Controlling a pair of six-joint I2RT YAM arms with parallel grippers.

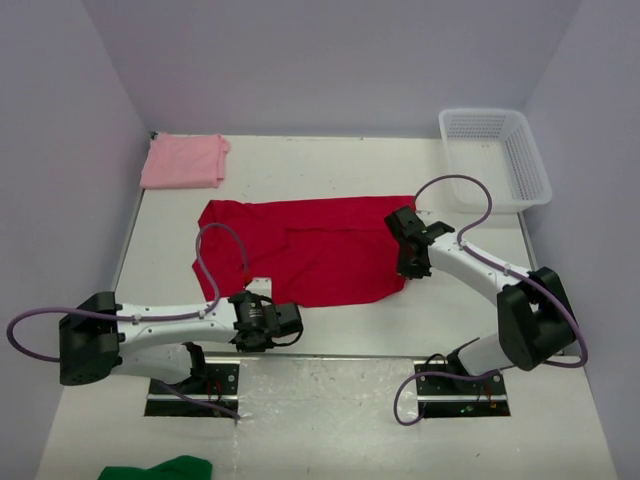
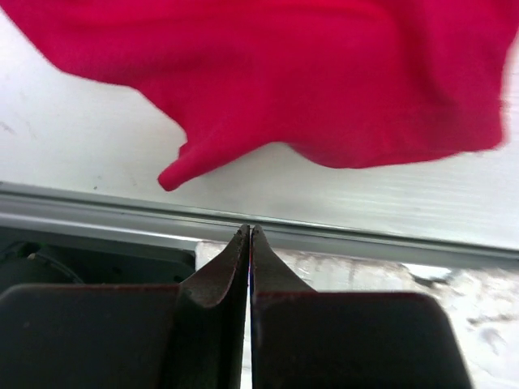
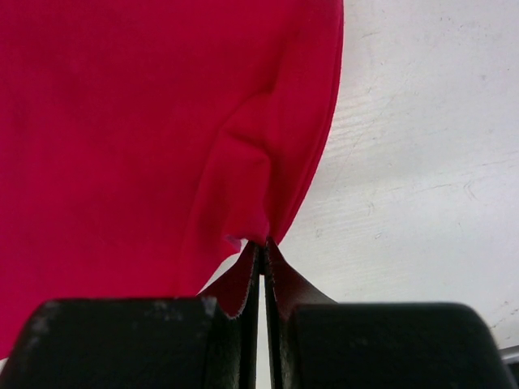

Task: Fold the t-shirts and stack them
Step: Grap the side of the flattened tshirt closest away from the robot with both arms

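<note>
Right wrist view showed the right gripper (image 3: 263,250) closed tight on a small pinch of the red t-shirt (image 3: 122,121). The cloth gathered into a ridge running up from the fingertips, right at the shirt's edge, with bare worktop (image 3: 422,162) beside it to the right. In the left wrist view the left gripper (image 2: 248,237) was fully closed too, its two fingers pressed flat together with nothing between them. Its tips stood clear of the cloth, with a metal rail (image 2: 365,235) crossing just beyond them. The shirt's near hem, one corner drawn to a point, lay farther off past a strip of worktop. From the top external view the red t-shirt lay spread wide across the middle of the worktop, with the right gripper at its right edge and the left gripper just off its near edge toward the left. The pink t-shirt (image 1: 183,160) sat folded in a small rectangle at the far left corner, well apart from the red one. A white mesh basket (image 1: 527,165) stood at the far right corner, and a green cloth (image 1: 160,468) showed at the near left edge.
</note>
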